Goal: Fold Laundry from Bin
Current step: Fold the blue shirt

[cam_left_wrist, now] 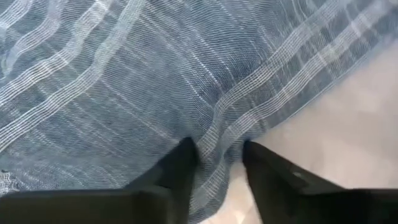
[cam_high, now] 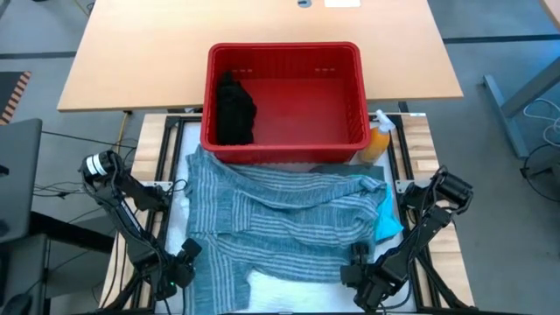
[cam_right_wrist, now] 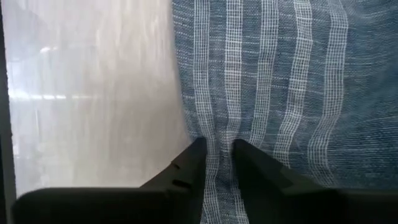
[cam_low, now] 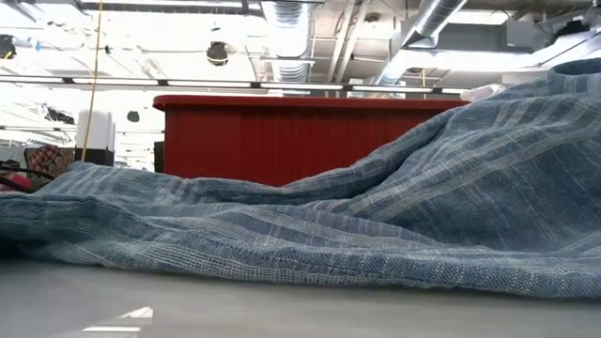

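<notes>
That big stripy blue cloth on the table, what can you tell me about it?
The striped cloth is a soft, loosely woven blue-grey fabric with pale stripes. It lies spread and rumpled over the white table top, its far edge against the red bin, partly covering a teal garment. The left claw and the right claw are each closing their fingers on its near edge.
</notes>
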`<state>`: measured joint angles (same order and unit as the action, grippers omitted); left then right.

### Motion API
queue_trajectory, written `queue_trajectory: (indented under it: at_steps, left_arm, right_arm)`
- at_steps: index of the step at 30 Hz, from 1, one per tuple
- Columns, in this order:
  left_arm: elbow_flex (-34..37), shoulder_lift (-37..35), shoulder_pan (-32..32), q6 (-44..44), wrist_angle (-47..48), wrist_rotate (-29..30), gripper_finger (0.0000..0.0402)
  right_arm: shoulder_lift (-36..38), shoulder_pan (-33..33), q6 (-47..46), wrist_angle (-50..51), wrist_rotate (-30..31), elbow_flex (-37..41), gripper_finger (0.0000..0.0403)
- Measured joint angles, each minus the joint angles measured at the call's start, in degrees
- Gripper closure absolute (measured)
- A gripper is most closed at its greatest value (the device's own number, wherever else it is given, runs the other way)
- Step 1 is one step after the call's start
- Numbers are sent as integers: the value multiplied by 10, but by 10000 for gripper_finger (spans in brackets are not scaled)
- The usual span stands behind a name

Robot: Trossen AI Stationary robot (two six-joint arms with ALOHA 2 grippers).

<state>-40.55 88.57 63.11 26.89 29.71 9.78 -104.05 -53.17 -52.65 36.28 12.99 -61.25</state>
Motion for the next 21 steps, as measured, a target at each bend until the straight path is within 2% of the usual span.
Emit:
queue_trajectory:
  at_steps: [5, 6, 9, 14, 21]
  left_arm:
    - [2, 3, -1, 63, -12, 11, 378]
    - [2, 3, -2, 77, -14, 14, 389]
    - [3, 4, -2, 98, -23, 20, 395]
    - [-12, 6, -3, 118, -27, 20, 401]
    - [-36, 8, -3, 119, -26, 15, 401]
  right_arm:
    - [-1, 0, 28, 16, -1, -14, 314]
    - [-2, 0, 35, 29, 2, -22, 315]
    - [-2, 12, 46, 61, 17, -48, 313]
    - [-2, 19, 65, 77, -11, -91, 293]
    - [-3, -21, 62, 73, -10, -106, 217]
